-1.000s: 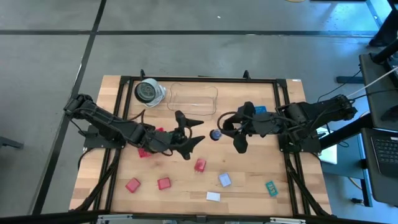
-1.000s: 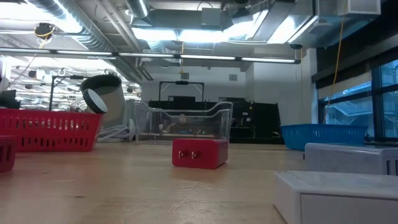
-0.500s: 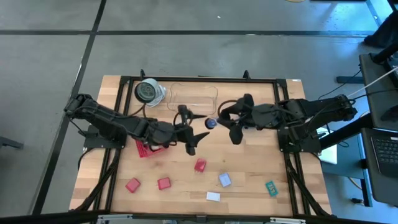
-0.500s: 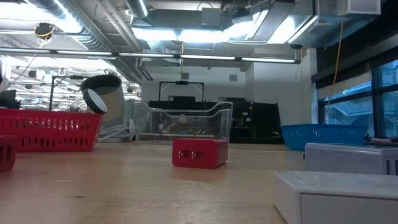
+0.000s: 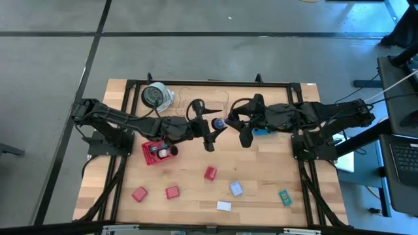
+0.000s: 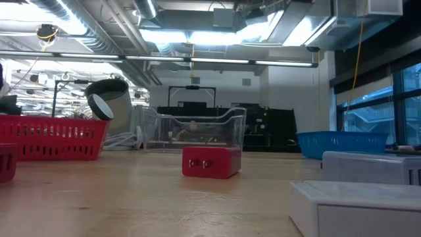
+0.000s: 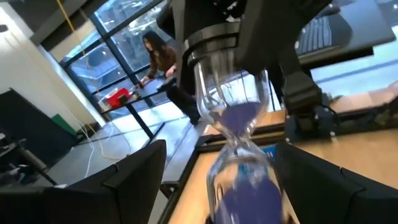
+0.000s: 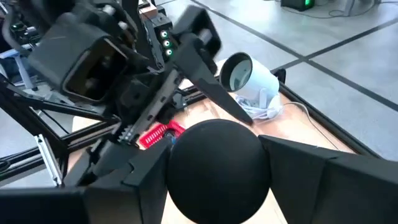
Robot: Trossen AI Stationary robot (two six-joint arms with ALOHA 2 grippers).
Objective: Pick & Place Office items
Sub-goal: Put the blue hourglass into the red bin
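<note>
An hourglass (image 5: pixel 217 123) with purple sand (image 7: pixel 239 118) and black end caps hangs above the table's middle, between my two grippers. My right gripper (image 5: pixel 230 124) is shut on it; its round black cap (image 8: pixel 214 163) fills the right wrist view. My left gripper (image 5: pixel 210 128) is open, and its fingers (image 7: pixel 127 180) stand on either side of the hourglass's glass body. Loose on the table lie red blocks (image 5: pixel 172 192), a pale blue cube (image 5: pixel 236 188), a white block (image 5: pixel 224 205) and a green tag (image 5: pixel 285 197). My right gripper pinches the hourglass between its two fingers (image 8: pixel 329 186) at the black end cap (image 8: pixel 214 163) nearest to it. The fingers come about level from the table's right. The hourglass sticks out beyond them toward my left gripper, lifted clear of the table.
A red tray (image 5: pixel 157 151) holding small items sits under my left arm. A clear tray (image 5: pixel 202 99) and a round black-and-white object (image 5: pixel 155 96) stand at the far edge. A blue tray (image 5: pixel 264 130) lies under my right arm. A red block (image 6: pixel 210 162) shows in the low view.
My right gripper has carried the hourglass toward the table's left and far edges. My left gripper has moved toward the far right, turned, and come up around the hourglass with its fingers apart. My left arm has cleared the red tray.
</note>
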